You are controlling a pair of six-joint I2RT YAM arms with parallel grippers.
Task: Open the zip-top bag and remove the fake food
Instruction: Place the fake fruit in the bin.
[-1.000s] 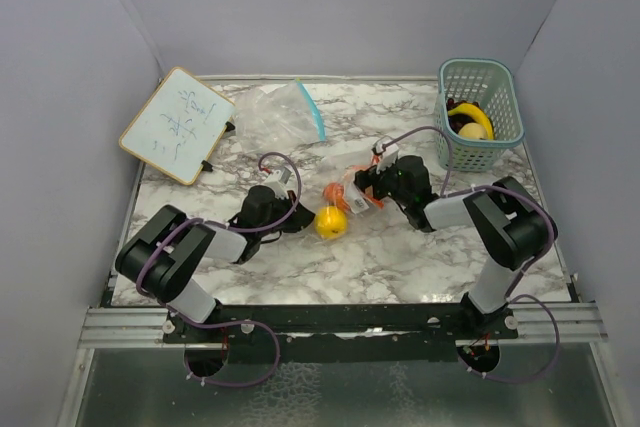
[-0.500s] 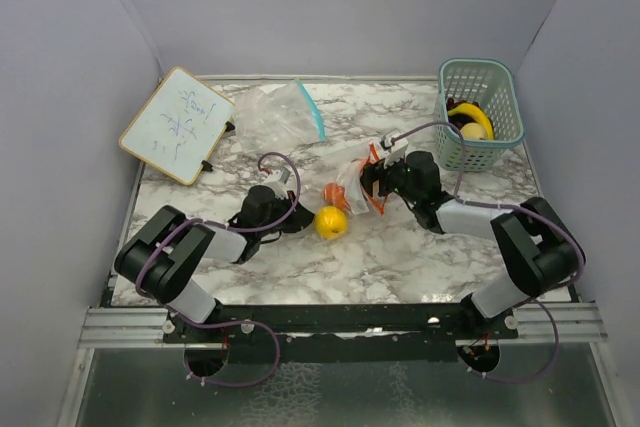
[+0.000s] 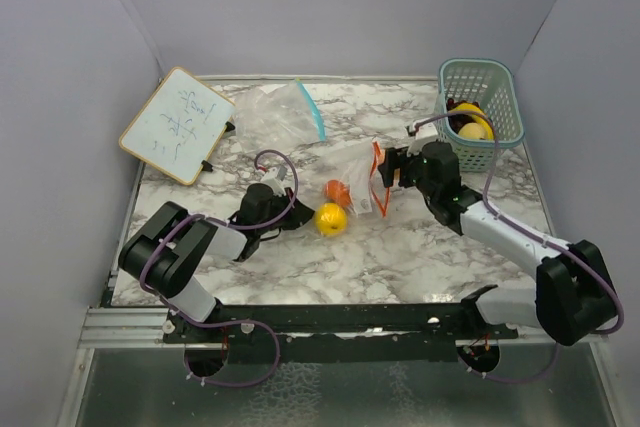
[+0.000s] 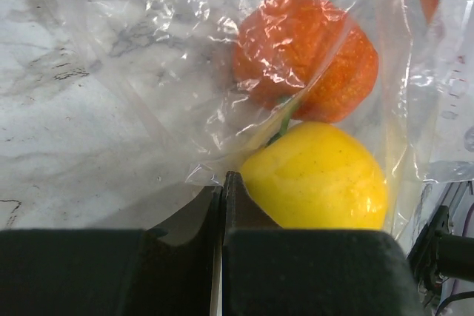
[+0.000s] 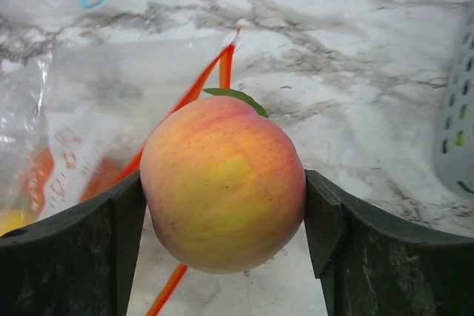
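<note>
Nearest, on the marble-veined table (image 3: pixel 400 247), the left fingers (image 4: pixel 252 220) press together on the crinkled, clear zip-top bag (image 4: pixel 148 72); a glossy lemon (image 4: pixel 318 179) lies crosswise before the bagged, ribbed tomato (image 4: pixel 304 53). Beyond, the right fingers (image 5: pixel 326 220) pinch a smooth round peach (image 5: pixel 222 183), its leaf turned away from the wrist; a teal mesh basket (image 3: pixel 500 137) stands near the grey walls (image 3: pixel 350 7).

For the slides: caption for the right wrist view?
Right gripper holds a peach over the marble table, orange-zipped bag behind.

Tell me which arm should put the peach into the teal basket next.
Right. The right fingers clamp the orange-yellow plastic peach near the teal plastic basket; the left fingers are shut on the clear zip-top bag, farther away.
</note>
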